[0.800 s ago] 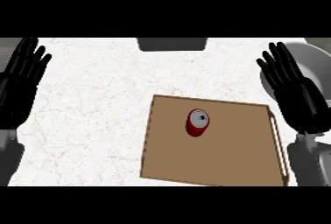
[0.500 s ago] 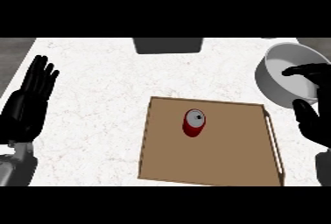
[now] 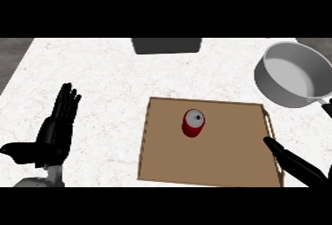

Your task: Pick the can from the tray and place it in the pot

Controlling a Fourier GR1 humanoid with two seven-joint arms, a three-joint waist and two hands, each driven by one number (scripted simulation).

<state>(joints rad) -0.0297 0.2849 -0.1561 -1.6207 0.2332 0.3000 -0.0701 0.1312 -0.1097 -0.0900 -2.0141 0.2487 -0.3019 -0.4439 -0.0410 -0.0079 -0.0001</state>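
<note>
I see a red can [image 3: 193,123] with a silver-grey top on a plain brown tray [image 3: 214,165], and a grey pot [image 3: 295,74] with a paler inside. The table [image 3: 97,74] is white with faint grey speckling; each robot hand, left [image 3: 55,132] and right [image 3: 295,163], is black.

The pot [image 3: 295,74] is cut off by the right edge. Only some fingers of the right hand [image 3: 295,163] show; its palm is out of view.
</note>
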